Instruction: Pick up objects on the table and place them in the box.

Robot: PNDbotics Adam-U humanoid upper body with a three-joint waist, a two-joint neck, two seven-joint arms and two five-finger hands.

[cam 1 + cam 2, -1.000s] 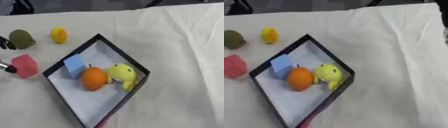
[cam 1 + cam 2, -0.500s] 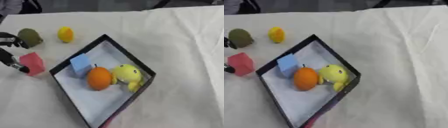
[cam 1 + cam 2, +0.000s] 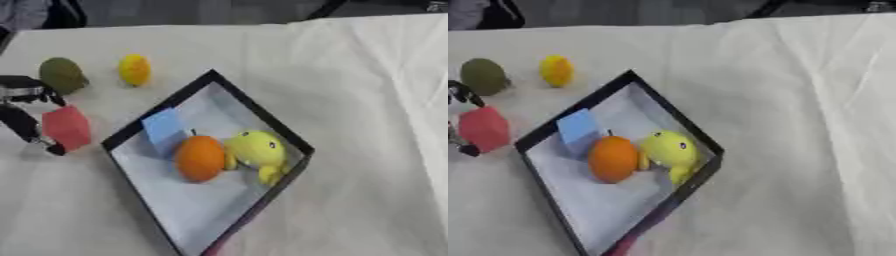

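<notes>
A black box (image 3: 266, 128) with a white floor lies askew in the middle of the table. Inside it are a blue cube (image 3: 164, 129), an orange (image 3: 200, 158) and a yellow duck toy (image 3: 257, 151). A red cube (image 3: 67, 127) sits on the cloth just left of the box. My left hand (image 3: 21, 121) comes in from the left edge, open. One finger reaches over the cube's top and another runs along its lower left side. I cannot tell whether they touch it. A dark green fruit (image 3: 60, 75) and a yellow lemon-like fruit (image 3: 135, 69) lie behind the cube.
A white cloth (image 3: 367, 100) with folds covers the table, bare on the right half. The table's far edge runs along the top, with dark shapes beyond it.
The whole picture has shifted right, so the camera moved. My left hand has reached further in, its fingers now bracketing the red cube. The cube keeps its place beside the box.
</notes>
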